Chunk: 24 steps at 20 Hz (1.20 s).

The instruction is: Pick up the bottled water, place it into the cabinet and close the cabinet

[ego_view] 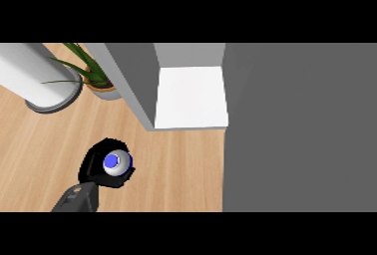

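Head view. My left hand point(95, 167) is curled around the bottled water point(116, 163), whose blue cap faces up, above the wooden floor point(177, 169) at lower left. The open cabinet point(190, 97) shows its white floor, well apart at upper centre. A potted plant point(92, 74) and white cylinder point(37, 74) stand at upper left.

Even, bright light falls flatly over the pale wooden floor point(169, 169) with hardly any cast shadows, the white inner shelf of the grey cabinet point(191, 97) glowing brightest (nearly washed out), while the broad grey cabinet door point(302, 129) stays uniformly dull, without glare, and edges look soft.
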Tool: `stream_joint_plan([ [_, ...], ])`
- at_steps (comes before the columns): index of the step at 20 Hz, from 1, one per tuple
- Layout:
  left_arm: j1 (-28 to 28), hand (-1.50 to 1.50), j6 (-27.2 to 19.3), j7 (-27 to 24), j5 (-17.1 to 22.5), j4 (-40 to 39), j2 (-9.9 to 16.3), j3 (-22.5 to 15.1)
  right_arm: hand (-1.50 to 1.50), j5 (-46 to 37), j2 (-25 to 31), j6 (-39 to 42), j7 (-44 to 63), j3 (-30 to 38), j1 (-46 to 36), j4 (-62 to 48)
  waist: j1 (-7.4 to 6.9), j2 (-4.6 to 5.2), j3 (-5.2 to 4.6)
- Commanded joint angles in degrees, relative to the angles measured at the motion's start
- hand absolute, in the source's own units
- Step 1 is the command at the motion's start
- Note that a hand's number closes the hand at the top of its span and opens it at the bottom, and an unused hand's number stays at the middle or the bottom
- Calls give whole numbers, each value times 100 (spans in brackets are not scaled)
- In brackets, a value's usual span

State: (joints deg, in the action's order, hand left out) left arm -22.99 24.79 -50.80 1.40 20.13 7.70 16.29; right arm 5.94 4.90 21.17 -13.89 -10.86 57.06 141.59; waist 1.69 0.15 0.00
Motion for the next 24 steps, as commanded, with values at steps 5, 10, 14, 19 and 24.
stream_joint_plan([
  [5,669,150,-840,-724,428,376,-750,-23,-150,116,36,81,126,-104,548,661,-102,-47,-1],
  [10,393,150,-885,-529,1056,355,-757,-602,-150,298,24,-69,470,-36,142,596,-105,-27,-4],
  [14,227,150,-1118,164,1673,853,-764,-1216,-150,217,-27,-67,488,-208,230,729,-112,-54,0],
  [19,134,150,-1889,784,2595,1629,-768,-2296,-150,379,-51,-122,525,-47,-2,459,-87,-57,1],
  [24,97,150,-3188,1313,2621,2762,-770,-2941,-150,487,39,42,298,100,243,494,-98,-63,6],
])
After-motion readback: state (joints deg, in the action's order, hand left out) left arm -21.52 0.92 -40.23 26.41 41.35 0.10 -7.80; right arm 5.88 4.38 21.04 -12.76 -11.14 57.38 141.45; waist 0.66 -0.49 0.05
